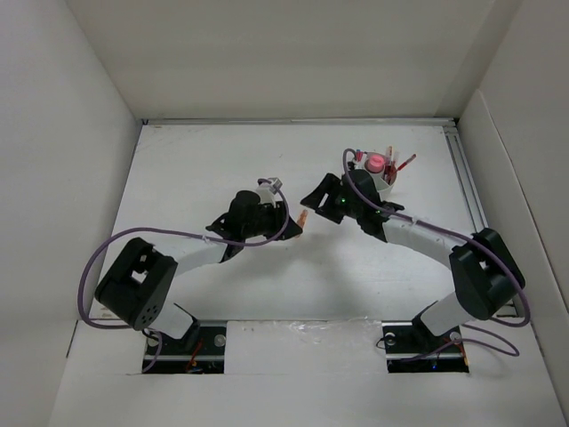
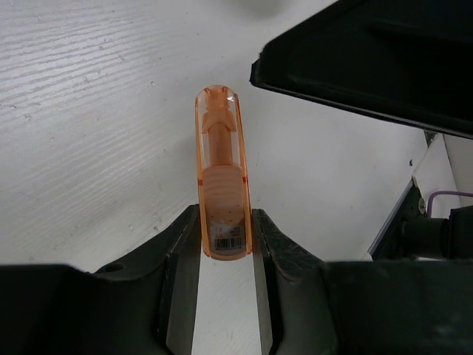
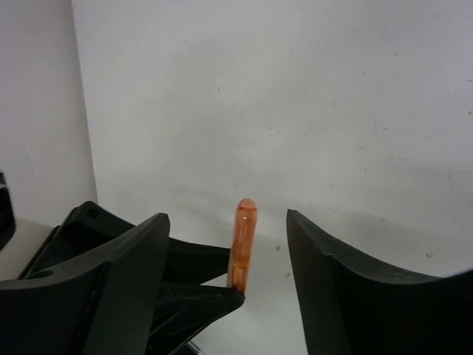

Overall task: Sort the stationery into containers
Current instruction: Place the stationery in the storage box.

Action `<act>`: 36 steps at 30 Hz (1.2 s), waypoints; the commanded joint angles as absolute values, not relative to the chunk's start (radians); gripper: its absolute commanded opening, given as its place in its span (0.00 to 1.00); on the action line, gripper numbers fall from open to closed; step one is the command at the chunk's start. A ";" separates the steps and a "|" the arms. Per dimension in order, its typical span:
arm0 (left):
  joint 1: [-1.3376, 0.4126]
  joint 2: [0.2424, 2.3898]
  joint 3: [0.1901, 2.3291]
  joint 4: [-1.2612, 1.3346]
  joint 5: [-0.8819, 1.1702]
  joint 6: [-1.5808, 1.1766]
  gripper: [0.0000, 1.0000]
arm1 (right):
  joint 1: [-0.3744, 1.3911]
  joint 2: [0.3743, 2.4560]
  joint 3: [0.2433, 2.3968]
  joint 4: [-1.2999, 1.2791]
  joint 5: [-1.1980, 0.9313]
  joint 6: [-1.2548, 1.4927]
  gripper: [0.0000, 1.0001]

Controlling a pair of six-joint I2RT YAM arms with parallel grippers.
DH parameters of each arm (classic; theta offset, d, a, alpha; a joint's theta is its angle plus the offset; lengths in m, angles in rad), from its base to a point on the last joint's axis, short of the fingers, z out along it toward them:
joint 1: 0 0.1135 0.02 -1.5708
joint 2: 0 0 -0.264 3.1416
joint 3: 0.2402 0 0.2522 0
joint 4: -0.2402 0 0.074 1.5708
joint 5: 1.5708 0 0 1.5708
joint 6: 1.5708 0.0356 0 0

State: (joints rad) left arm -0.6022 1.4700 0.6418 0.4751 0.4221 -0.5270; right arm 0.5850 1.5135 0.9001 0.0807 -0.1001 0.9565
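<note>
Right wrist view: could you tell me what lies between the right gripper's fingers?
The orange piece, held by the left gripper, stands in the gap between the right gripper's open fingers, touching neither, as the right wrist view shows.

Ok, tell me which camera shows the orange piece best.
Left wrist: the orange piece fills the centre, clamped at its base between that arm's jaws. Right wrist shows only its upper half; the top view, a tiny speck.

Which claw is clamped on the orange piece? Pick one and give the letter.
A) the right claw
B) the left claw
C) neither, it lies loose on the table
B: the left wrist view shows the left claw pinching the orange piece at its lower end, while the right claw stands open, with a gap showing on each side of the piece.
</note>
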 commanded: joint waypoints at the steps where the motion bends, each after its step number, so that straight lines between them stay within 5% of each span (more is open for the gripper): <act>1: -0.603 1.420 0.681 0.512 0.434 -0.508 0.18 | 0.580 1.537 0.897 0.123 -0.081 0.968 0.67; 11: -0.603 1.451 0.709 0.532 0.462 -0.497 0.18 | 0.611 1.595 0.922 0.123 -0.178 0.956 0.43; 16: -0.603 1.451 0.709 0.545 0.471 -0.497 0.21 | 0.611 1.594 0.933 0.123 -0.143 0.956 0.15; 21: -0.603 1.431 0.698 0.561 0.480 -0.479 0.43 | 0.591 1.559 0.942 0.123 -0.112 0.956 0.06; 24: -0.603 1.396 0.698 0.575 0.480 -0.479 0.70 | 0.559 1.516 0.942 0.112 -0.078 0.956 0.04; 25: -0.603 1.375 0.698 0.575 0.480 -0.468 1.00 | 0.525 1.506 0.952 0.089 -0.065 0.945 0.04; 36: -0.603 1.253 0.638 0.561 0.370 -0.437 1.00 | 0.334 1.376 1.025 -0.079 0.457 0.927 0.03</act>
State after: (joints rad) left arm -0.6025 1.2713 0.6613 0.5259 0.3920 -0.4606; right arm 0.3515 1.4090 0.9710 -0.0216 0.2096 0.9390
